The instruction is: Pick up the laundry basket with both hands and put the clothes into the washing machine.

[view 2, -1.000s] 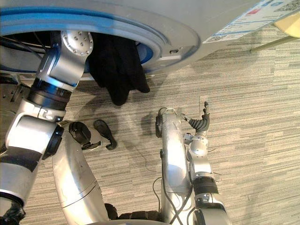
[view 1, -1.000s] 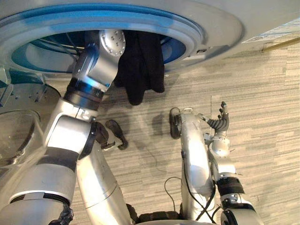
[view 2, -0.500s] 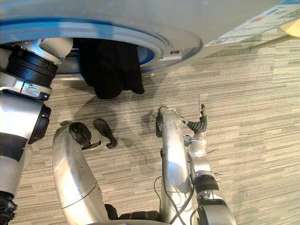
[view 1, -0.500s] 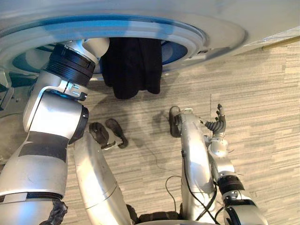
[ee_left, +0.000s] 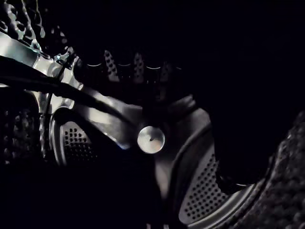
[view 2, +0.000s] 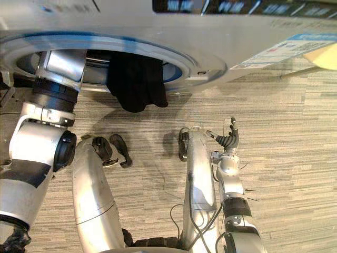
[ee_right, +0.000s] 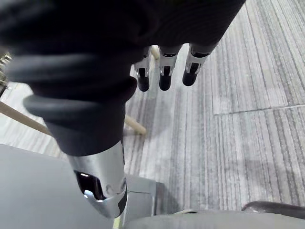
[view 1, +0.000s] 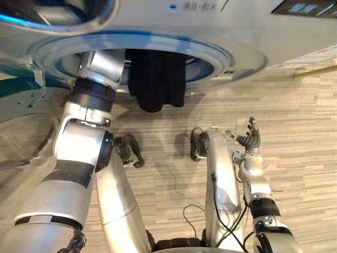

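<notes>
Left hand buried in washing machine [view 1: 239, 52] (grip: cannot tell), right hand [view 1: 249, 140] slack. Black garment [view 1: 157, 79] hangs half out; your withdrawal could drag it out.

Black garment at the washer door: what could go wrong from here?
1. The black garment hangs out over the rim of the round opening of the light grey washing machine, partly outside; it could slide onto the striped grey floor.
2. The left arm enters the drum right beside it, so pulling back may drag the cloth out.
3. The right hand hangs open near the floor, likely too far away to catch it.
</notes>
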Controlling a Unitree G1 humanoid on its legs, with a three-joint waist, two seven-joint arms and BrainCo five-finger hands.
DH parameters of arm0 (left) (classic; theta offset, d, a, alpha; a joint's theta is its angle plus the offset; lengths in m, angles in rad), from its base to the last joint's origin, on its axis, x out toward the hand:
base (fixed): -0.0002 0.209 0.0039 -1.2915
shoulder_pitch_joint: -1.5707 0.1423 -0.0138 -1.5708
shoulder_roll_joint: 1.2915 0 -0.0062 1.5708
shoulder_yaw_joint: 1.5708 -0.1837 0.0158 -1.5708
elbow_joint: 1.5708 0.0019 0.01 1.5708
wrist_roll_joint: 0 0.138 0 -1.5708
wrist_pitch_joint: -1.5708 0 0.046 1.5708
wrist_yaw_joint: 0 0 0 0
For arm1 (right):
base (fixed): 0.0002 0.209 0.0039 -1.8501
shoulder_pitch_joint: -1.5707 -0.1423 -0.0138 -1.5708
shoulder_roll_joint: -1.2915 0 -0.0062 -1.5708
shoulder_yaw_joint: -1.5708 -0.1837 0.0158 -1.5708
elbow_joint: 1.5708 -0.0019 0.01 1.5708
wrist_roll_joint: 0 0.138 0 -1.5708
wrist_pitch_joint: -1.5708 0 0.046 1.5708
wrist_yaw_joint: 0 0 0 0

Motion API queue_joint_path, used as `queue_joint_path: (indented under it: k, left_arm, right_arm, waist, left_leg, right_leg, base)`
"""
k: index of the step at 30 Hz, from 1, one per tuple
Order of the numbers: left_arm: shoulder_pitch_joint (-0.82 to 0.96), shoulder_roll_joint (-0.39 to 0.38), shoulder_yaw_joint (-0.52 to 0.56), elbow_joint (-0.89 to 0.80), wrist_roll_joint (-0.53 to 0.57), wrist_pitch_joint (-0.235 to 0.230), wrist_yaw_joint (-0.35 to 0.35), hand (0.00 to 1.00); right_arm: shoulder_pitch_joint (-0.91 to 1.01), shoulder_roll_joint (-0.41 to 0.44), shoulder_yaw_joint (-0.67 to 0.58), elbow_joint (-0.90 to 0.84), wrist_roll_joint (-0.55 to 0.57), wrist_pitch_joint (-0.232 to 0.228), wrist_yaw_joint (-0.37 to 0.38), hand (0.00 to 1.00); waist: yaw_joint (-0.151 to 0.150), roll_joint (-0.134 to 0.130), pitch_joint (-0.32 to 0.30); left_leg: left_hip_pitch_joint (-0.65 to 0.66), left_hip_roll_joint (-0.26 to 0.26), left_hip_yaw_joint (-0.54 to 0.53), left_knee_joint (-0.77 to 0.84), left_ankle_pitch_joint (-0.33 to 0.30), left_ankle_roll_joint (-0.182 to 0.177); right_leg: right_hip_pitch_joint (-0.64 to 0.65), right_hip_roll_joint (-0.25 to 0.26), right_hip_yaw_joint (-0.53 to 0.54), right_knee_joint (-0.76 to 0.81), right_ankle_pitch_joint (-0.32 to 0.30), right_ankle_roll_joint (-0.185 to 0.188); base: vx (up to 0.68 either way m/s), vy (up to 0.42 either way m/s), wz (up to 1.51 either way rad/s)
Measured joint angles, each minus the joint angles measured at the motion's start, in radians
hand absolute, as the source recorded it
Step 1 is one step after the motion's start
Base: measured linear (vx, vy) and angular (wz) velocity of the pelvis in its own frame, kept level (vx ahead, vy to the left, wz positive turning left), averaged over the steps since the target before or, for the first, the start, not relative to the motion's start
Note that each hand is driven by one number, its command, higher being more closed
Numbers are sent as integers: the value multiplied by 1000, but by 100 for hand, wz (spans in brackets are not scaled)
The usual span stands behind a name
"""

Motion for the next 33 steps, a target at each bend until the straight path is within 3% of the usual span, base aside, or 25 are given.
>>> queue_joint_path:
  k: [7,10,14,20,22,25,33]
  left_arm:
    - [267,-25,43,-235,-62,-24,18,0]
    - [465,-141,96,-303,-98,-53,38,0]
    - [763,-331,115,-336,-288,-97,28,0]
    - [1024,-454,106,-301,-526,-135,-69,0]
    - [1045,-455,110,-238,-567,-137,-95,0]
    - [1019,-459,134,-163,-582,-137,-98,0]
    - [719,-470,194,172,-692,-129,-74,0]
  right_arm:
    - [-1,35,0,-48,-5,33,2,0]
    - [18,50,-5,-48,-6,38,2,0]
    - [61,53,-21,-49,-16,55,3,0]
    - [98,87,-19,-72,-27,75,9,0]
    - [115,88,-13,-69,-27,75,10,0]
    - [113,86,-9,-55,-26,74,7,0]
    - [30,79,14,53,-1,74,-7,0]
  waist:
    - [26,0,-17]
    - [31,1,-74]
    - [55,3,-109]
    - [81,3,-126]
    - [98,4,-153]
    - [100,4,-155]
    - [88,1,-154]
  left_leg:
    - [37,-15,-24,-56,24,-27]
    - [36,-17,-24,-79,27,-32]
    - [49,-20,-34,-111,38,-45]
    - [81,-35,-33,-161,47,-44]
    - [83,-37,-30,-179,59,-40]
    - [85,-52,-34,-206,77,-45]
    - [-26,-49,-57,-176,88,-59]
  right_leg:
    - [47,-15,-35,-20,-17,-29]
    - [43,-17,-48,-33,-22,-39]
    - [64,-18,-64,-61,-23,-41]
    - [100,-31,-76,-97,-27,-36]
    - [101,-33,-81,-112,-25,-38]
    - [107,-46,-86,-125,-23,-41]
    - [8,-29,-91,-116,-5,-46]
  base:
    - [29,-65,14]
    - [42,-55,2]
    - [66,-46,5]
    - [23,-35,11]
    - [17,-51,5]
    - [28,-44,17]
    - [23,-14,-7]
